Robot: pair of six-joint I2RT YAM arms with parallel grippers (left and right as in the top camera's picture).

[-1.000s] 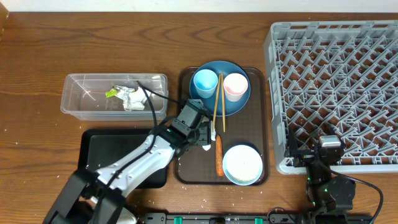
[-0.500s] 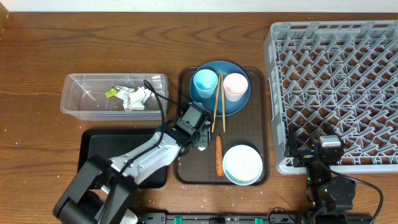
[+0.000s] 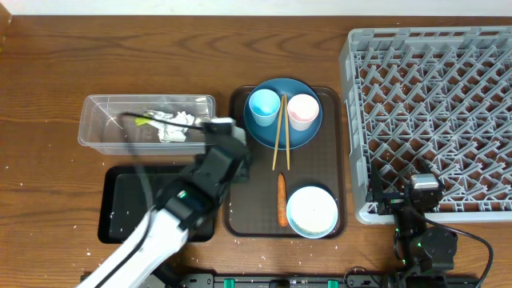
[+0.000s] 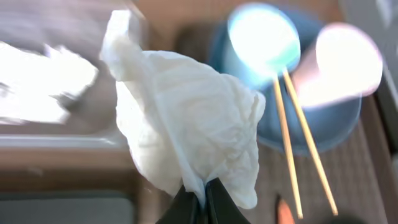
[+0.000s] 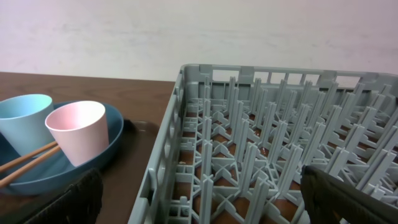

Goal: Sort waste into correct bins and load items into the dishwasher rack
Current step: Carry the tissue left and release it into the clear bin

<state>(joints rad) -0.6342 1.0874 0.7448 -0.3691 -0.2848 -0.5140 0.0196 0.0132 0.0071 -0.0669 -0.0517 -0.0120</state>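
Observation:
My left gripper is shut on a crumpled white paper scrap, which hangs in front of the camera. Seen from overhead, that gripper holds the scrap at the right end of the clear tub, where more paper and a yellow-green wrapper lie. The black tray is below the tub. The carrot lies beside the bowl. The blue plate carries the light-blue cup, pink cup and chopsticks. My right gripper stands open at the dishwasher rack.
The plate, bowl and carrot sit on a brown serving tray between the bins and the rack. My left arm crosses the black tray's right end. The right arm stands at the rack's front edge.
The left gripper shut on the paper scrap on the serving tray, lifted it and swung up and left toward the clear tub. The right arm has not moved.

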